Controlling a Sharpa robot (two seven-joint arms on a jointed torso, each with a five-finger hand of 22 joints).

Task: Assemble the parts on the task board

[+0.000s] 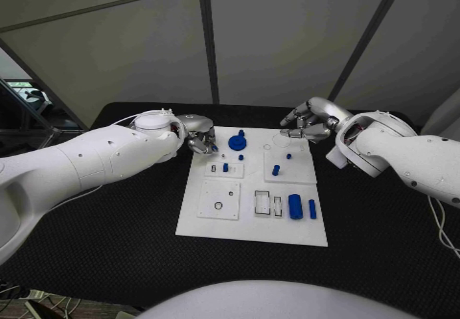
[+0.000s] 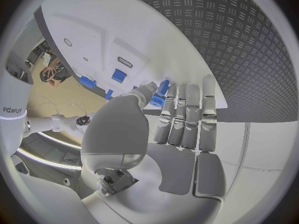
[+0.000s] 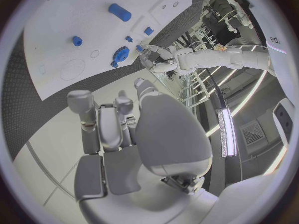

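A white task board (image 1: 251, 216) lies in the middle of a black table (image 1: 115, 246), seen from above. Small blue parts rest on it: a blue gear (image 1: 236, 141) near the far edge, a short peg (image 1: 275, 170) right of centre, a tiny peg (image 1: 225, 167) on a raised tile left of centre, and a thick cylinder (image 1: 295, 206) with a thin bar (image 1: 312, 209) just beside it near the front right.

The left hand (image 1: 197, 136) hovers at the board's far left corner, close to the gear but apart from it. In its wrist view the fingers (image 2: 187, 119) lie straight and side by side, with the thumb across in front; a small blue part is held between thumb and fingers.

The right hand (image 1: 308, 122) hovers over the far right corner of the board, fingers curled loosely downward. Its wrist view shows the fingers (image 3: 102, 119) slightly apart and empty, with the gear (image 3: 121, 54) and cylinder (image 3: 119, 12) beyond them.
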